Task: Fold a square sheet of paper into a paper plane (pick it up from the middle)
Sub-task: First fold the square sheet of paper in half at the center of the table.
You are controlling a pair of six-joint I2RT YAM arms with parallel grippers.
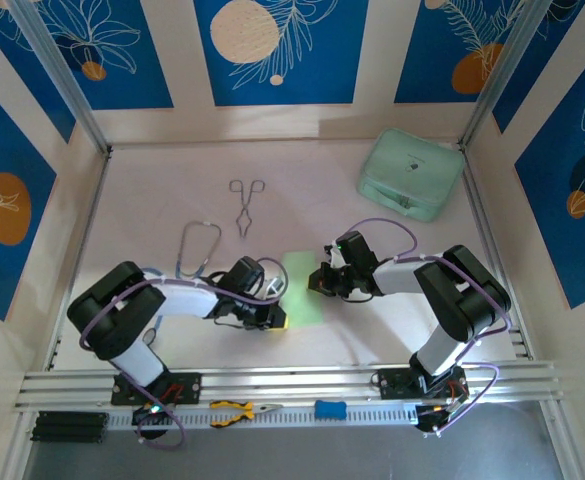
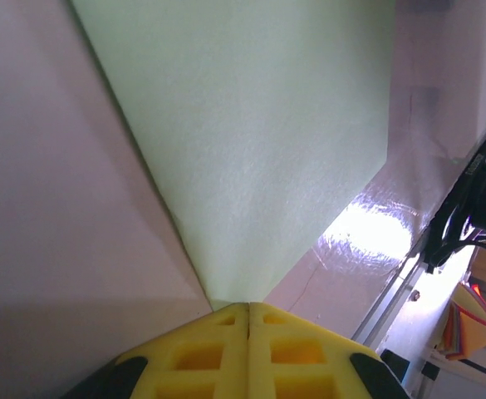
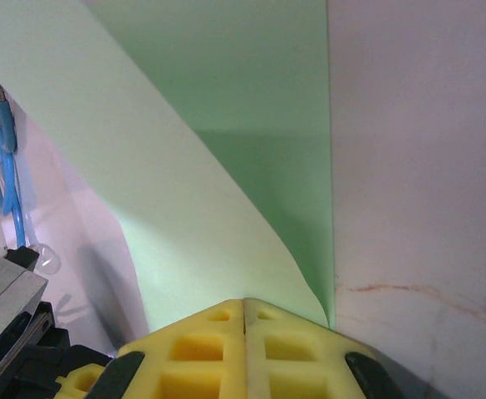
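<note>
Pressed together, left pincer (image 2: 248, 307) and right pincer (image 3: 244, 302) pinch the square sheet of paper (image 1: 300, 295), long axis front-to-back

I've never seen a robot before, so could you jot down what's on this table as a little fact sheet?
paper: light-green sheet, mid-table, one flap curled up
left fingers: closed on a sheet corner
right fingers: closed on the curled flap
far right: mint case
far middle: metal tongs
near tongs: stethoscope

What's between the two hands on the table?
The thin light-green sheet of paper, spanning left hand to right hand; the top view shows it.
</note>
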